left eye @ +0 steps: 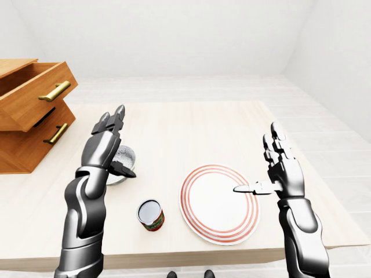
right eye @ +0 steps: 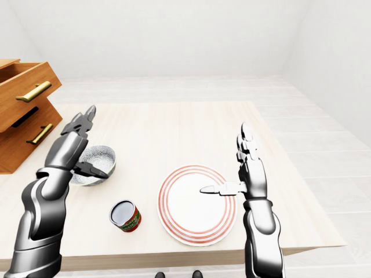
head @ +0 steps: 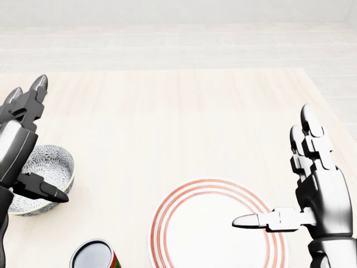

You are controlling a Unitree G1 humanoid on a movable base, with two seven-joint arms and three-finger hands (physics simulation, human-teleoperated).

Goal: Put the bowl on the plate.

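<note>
No readable writing on the can: just a red and green label, print too small to make out. Up and left of it in the head view, the bowl, grey with a fine speckled pattern and a pale rim, resting on the light wood-grain table, apart from the plate, which is round and white with thin red rings. Over the bowl, the left hand, dark metal, fingers straight, thumb splayed across the rim, perhaps touching. At the plate's right edge, the right hand, upright, open, thumb out sideways, gripping nothing. Far left in the left-eye view, wooden drawers with brass handles.
</note>
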